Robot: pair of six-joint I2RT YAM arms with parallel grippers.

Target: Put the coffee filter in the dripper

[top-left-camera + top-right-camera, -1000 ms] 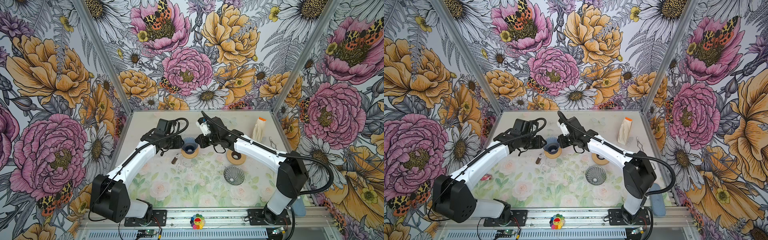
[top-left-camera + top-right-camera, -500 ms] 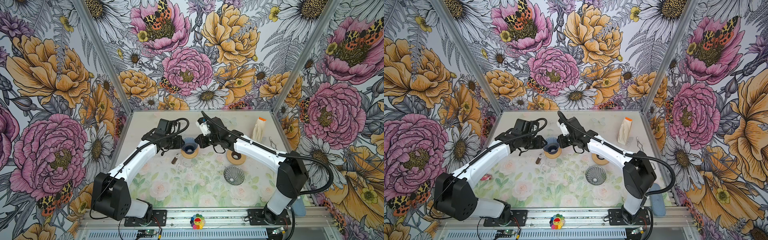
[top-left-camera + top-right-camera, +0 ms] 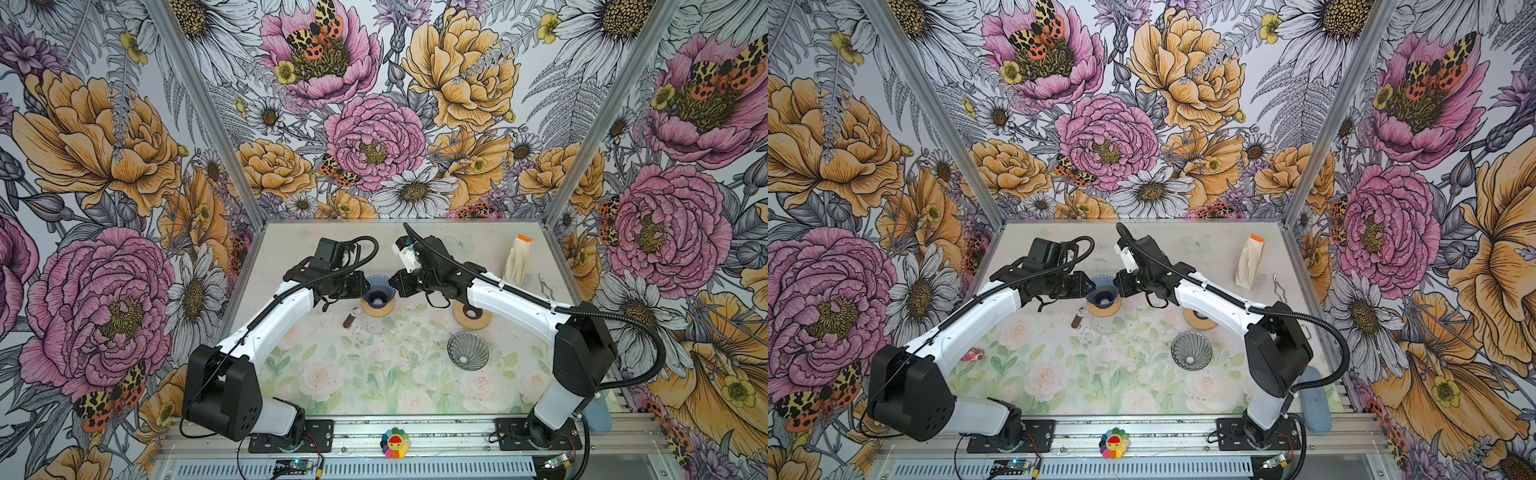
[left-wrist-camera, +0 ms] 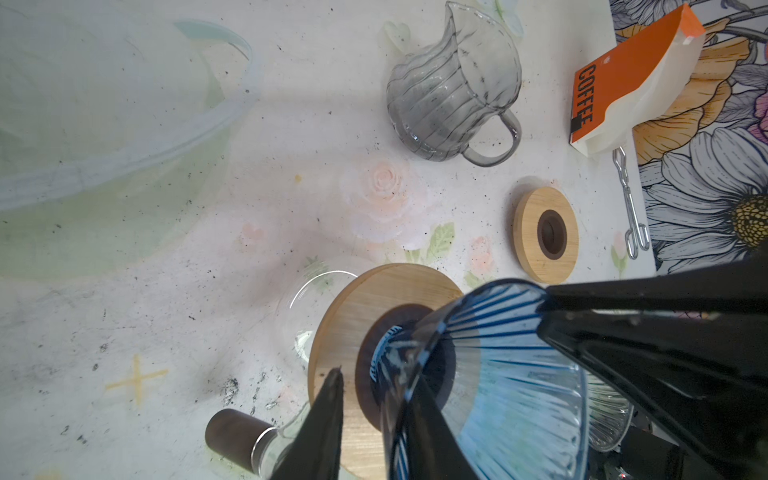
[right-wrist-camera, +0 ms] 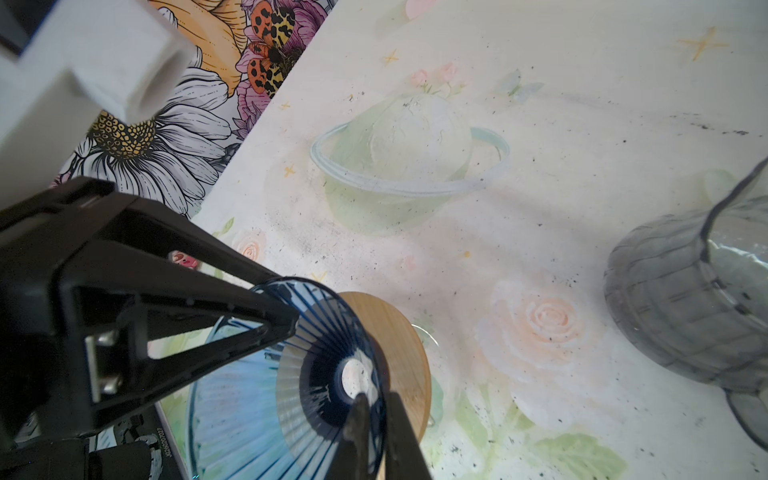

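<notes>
Dripper (image 3: 377, 293) is sitting empty, no filter showing; I'm pinching its rim with left gripper (image 3: 365, 286) and right gripper (image 3: 393, 285), nothing placed yet.

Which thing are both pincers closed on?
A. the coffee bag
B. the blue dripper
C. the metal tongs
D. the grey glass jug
B: the left pincer and the right pincer each clamp the wall of the blue dripper, from opposite sides.

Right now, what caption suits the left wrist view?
Left tool pinches the ribbed blue glass dripper on its round wooden base; grey glass jug beyond.
</notes>
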